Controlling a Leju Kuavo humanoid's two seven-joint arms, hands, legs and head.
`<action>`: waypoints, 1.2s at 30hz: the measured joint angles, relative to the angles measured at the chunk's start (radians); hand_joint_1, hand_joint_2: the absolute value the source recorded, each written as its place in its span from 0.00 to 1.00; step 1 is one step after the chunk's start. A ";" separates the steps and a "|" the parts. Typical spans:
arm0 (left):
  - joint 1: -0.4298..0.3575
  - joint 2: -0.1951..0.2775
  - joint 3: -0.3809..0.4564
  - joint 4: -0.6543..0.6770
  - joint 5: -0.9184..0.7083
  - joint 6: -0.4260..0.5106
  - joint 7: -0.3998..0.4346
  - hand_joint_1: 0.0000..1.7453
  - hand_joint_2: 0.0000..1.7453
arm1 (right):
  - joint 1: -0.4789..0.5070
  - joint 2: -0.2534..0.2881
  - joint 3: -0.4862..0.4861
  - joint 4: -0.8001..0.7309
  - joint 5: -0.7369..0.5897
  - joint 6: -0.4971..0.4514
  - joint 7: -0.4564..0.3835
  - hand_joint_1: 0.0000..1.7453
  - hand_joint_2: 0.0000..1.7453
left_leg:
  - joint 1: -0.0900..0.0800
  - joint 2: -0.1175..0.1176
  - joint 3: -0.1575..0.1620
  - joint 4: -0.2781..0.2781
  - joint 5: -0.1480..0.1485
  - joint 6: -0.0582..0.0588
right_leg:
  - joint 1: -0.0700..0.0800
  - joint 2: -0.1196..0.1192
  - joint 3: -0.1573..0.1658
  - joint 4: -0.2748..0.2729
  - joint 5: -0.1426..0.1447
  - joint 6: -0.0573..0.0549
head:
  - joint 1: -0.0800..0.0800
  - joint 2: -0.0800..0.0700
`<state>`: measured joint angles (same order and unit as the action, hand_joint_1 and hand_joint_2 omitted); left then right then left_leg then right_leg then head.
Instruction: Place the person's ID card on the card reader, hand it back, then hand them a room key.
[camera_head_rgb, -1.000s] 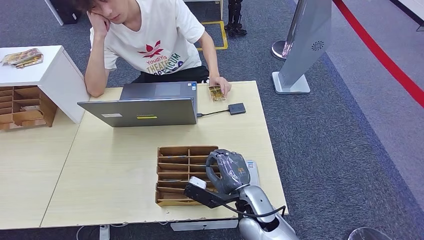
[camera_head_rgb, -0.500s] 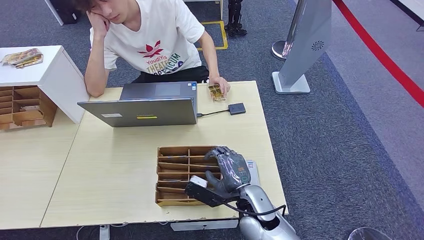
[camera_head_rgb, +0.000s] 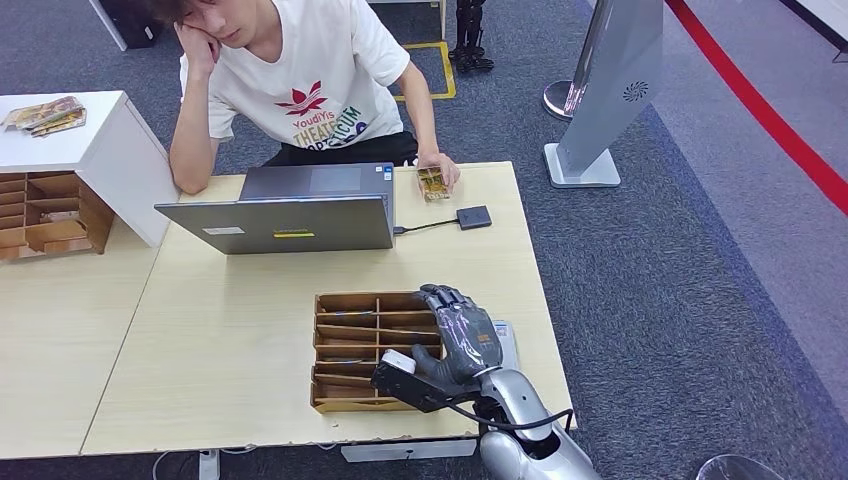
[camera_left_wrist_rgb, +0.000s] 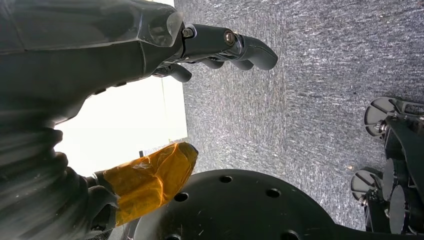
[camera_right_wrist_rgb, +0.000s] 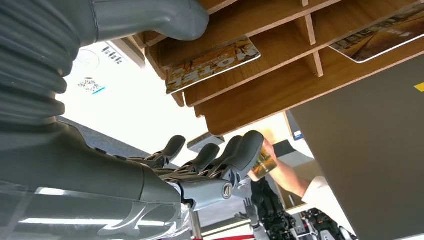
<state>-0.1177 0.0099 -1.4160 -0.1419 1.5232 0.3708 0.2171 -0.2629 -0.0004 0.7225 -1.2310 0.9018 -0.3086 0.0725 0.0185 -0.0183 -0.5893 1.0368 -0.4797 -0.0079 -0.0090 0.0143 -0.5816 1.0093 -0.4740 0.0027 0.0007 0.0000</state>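
While poised over the wooden organizer (camera_head_rgb: 360, 350), right robot hand (camera_head_rgb: 458, 338) spread, empty, person (camera_head_rgb: 300, 80) holding card (camera_head_rgb: 432, 183)

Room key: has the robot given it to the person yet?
Not yet. The card reader is bare and the person's hand holds a card, so the ID part looks finished. Now the right hand hovers, holding nothing, over the wooden box, where a key card lies in a slot. Picking one and handing it over is left.
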 joint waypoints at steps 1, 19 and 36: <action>0.000 0.000 0.000 0.000 0.000 0.000 0.000 0.00 1.00 | 0.000 0.000 0.000 0.000 0.000 0.000 0.000 0.28 1.00 | 0.000 0.000 0.000 0.000 0.000 0.000 | 0.000 0.000 0.000 0.000 0.000 0.000 | 0.000 0.000; 0.000 0.000 0.000 0.000 0.000 -0.002 0.000 0.00 1.00 | -0.007 0.000 -0.001 0.001 -0.002 0.020 0.000 0.75 1.00 | 0.000 0.000 0.000 0.000 0.000 0.000 | 0.000 0.000 0.000 0.000 0.000 0.000 | 0.000 0.000; 0.000 0.000 0.000 0.000 0.000 -0.002 -0.001 0.00 1.00 | -0.029 0.000 -0.002 0.035 0.010 0.045 0.014 0.80 1.00 | 0.000 0.000 0.000 0.000 0.000 0.000 | 0.000 0.000 0.000 0.000 0.000 0.000 | 0.000 0.000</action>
<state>-0.1177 0.0099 -1.4160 -0.1420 1.5232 0.3686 0.2159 -0.2921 -0.0004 0.7206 -1.1957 0.9121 -0.2632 0.0866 0.0185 -0.0181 -0.5889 1.0369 -0.4796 -0.0079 -0.0090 0.0145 -0.5815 1.0093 -0.4740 0.0027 0.0006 0.0000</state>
